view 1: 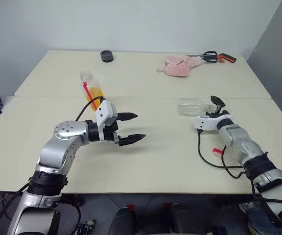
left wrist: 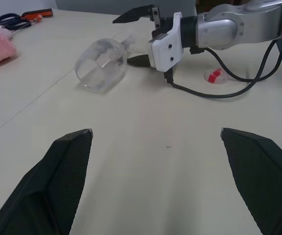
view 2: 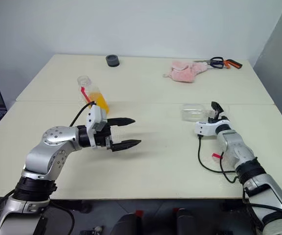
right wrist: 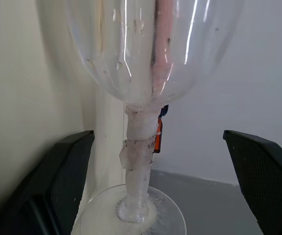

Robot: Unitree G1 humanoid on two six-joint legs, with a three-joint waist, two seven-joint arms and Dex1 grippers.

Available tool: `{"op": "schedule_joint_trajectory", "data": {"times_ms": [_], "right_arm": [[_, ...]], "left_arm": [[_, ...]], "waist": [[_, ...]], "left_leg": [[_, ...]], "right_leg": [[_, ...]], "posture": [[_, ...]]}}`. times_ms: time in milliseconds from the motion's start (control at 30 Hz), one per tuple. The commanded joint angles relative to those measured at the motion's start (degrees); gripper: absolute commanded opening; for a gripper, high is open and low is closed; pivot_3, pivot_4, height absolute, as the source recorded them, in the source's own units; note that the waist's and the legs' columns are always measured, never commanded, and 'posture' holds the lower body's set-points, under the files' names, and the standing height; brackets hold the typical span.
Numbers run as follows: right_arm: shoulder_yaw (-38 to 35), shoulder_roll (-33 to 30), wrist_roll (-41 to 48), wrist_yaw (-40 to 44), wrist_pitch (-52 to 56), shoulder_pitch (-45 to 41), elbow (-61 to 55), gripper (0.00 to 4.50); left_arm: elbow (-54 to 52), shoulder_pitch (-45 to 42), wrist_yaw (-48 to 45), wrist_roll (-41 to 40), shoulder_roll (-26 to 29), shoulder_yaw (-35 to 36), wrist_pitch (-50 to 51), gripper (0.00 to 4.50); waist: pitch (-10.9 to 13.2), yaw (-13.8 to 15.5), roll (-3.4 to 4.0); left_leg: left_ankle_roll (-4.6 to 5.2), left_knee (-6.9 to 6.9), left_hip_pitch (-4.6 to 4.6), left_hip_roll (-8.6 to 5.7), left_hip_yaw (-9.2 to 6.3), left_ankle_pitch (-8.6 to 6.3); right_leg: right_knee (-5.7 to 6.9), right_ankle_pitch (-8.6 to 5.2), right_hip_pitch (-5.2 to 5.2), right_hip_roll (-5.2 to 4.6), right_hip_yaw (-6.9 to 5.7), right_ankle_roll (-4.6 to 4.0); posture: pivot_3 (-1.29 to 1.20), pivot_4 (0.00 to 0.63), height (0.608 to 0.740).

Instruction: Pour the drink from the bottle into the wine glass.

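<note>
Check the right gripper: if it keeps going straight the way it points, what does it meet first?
The wine glass, lying on its side on the table. The right gripper is open, with the glass stem between its fingers, so the stem comes first; contact isn't clear yet.

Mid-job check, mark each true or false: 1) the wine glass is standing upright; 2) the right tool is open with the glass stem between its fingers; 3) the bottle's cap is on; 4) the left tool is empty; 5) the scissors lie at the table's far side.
1) False: the clear stemmed wine glass lies on its side.
2) True: the right tool is open, straddling the stem.
3) False: the small clear plastic bottle of orange drink is uncapped.
4) True: the left tool is open, holding nothing.
5) True: the black-and-orange scissors lie beside the pink cloth.
</note>
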Motion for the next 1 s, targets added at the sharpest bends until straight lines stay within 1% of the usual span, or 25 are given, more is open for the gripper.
{"op": "schedule_joint_trajectory", "data": {"times_ms": [33,300,367,400,533,633,700,767,867,933,1000], "right_arm": [[0.5,0.4,-0.9,-2.4,-0.4,-1.8,2.7,3.92],[0.6,1.1,-0.3,-4.1,-1.6,-2.1,3.9,1.09],[0.5,1.3,-0.2,-4.5,-1.8,-2.5,3.9,0.3],[0.5,1.3,-0.2,-4.6,-1.9,-2.6,3.9,0.06],[-1.8,2.4,2.2,-4.5,-1.8,-2.5,0.2,0.06],[-6.5,6.6,10.2,-2.6,-3.5,0.0,-8.0,0.06],[-9.0,11.3,17.0,-0.4,-5.6,2.2,-13.4,0.06],[-10.9,16.4,24.2,2.7,-7.7,3.8,-15.9,0.06],[-13.3,23.8,34.0,7.8,-10.1,4.3,-15.3,0.06],[-14.4,29.0,40.3,12.7,-11.0,2.9,-11.4,0.06],[-15.5,33.0,44.1,15.3,-13.0,0.5,-6.5,0.06]], "left_arm": [[-0.4,-1.5,0.2,0.3,-0.3,0.5,-1.3,4.5],[-1.9,-0.6,1.5,-0.4,-0.8,1.2,0.1,4.5],[-2.7,0.2,2.7,-0.8,-0.9,1.8,0.9,4.5],[-2.9,0.4,3.1,-0.9,-0.9,1.9,1.2,4.5],[-4.4,4.6,6.0,-1.0,-0.8,3.5,2.0,4.5],[-7.1,8.9,9.2,-2.9,-0.6,7.1,4.4,4.5],[-9.4,11.7,11.1,-5.3,-0.2,10.6,6.9,4.5],[-11.5,14.0,12.5,-7.4,0.2,13.4,9.0,4.5],[-14.5,16.8,13.8,-10.1,0.9,16.5,11.8,4.5],[-16.3,17.9,14.3,-11.3,2.0,18.2,13.0,4.5],[-17.0,17.8,15.0,-12.2,3.0,19.7,13.8,4.5]], "waist": [[0.0,0.0,0.0],[0.0,-0.1,0.0],[0.0,-0.1,0.0],[0.0,-0.1,0.0],[0.0,-0.6,0.0],[0.0,-1.0,0.0],[0.0,-1.3,0.0],[0.0,-1.4,0.0],[0.0,-1.2,0.02],[0.0,-0.9,0.02],[0.0,-0.5,0.02]], "left_leg": [[0.0,0.01,0.0,0.0,0.0,0.0],[0.0,0.01,0.04,0.0,0.0,0.0],[0.0,0.01,0.04,0.0,0.0,0.0],[0.0,0.01,0.04,0.01,0.0,0.0],[0.0,0.0,0.05,0.03,-0.01,0.0],[0.0,-0.02,0.04,0.07,-0.03,0.0],[0.0,-0.05,0.03,0.1,-0.06,0.0],[0.0,-0.06,0.04,0.12,-0.1,0.0],[0.0,-0.09,0.04,0.13,-0.23,0.0],[0.0,-0.08,0.04,0.11,-0.25,0.0],[0.0,-0.06,0.05,0.06,-0.29,0.0]], "right_leg": [[0.0,0.0,0.01,0.0,0.0,0.0],[0.01,0.01,0.03,0.0,0.01,-0.01],[0.01,0.01,0.03,0.0,0.01,-0.01],[0.01,0.01,0.03,0.0,0.02,-0.01],[0.02,0.01,0.02,0.01,0.03,-0.01],[0.02,0.01,0.0,0.02,0.03,-0.02],[0.02,0.01,-0.03,0.03,0.03,-0.02],[0.04,0.01,-0.02,0.03,0.01,-0.02],[0.05,0.02,-0.02,0.01,0.0,-0.04],[0.04,0.03,-0.01,-0.04,-0.01,-0.04],[0.02,0.03,0.04,-0.09,-0.07,-0.03]], "posture": [[0.0,0.15,0.74],[0.0,0.15,0.74],[0.0,0.15,0.74],[0.0,0.15,0.74],[0.0,0.15,0.74],[0.0,0.15,0.74],[0.0,0.15,0.74],[0.0,0.15,0.74],[0.0,0.15,0.74],[0.0,0.15,0.74],[0.0,0.15,0.74]]}}
